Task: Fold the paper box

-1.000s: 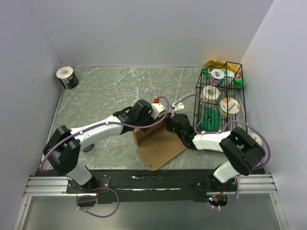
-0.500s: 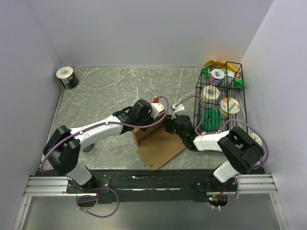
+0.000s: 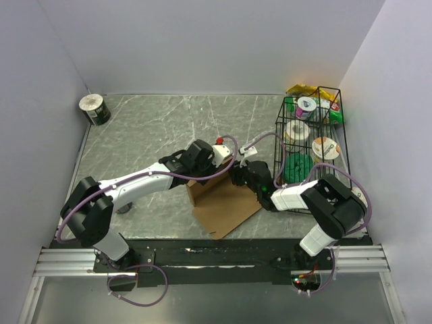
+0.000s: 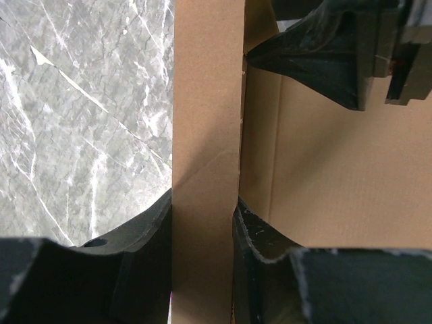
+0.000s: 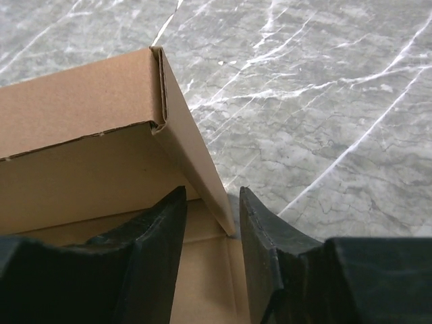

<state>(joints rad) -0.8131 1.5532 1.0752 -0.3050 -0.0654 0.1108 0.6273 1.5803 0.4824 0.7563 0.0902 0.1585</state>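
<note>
Two walls of the plain brown cardboard box (image 3: 226,206) are up, left gripper (image 4: 202,202) clamped on one, right gripper (image 5: 211,196) loosely open astride the other, and the big panel on the near side of both grippers looks unfolded yet.

1 paper box (image 3: 226,206), 1 wire basket (image 3: 329,88) and 1 dark cylinder (image 3: 94,109).
</note>
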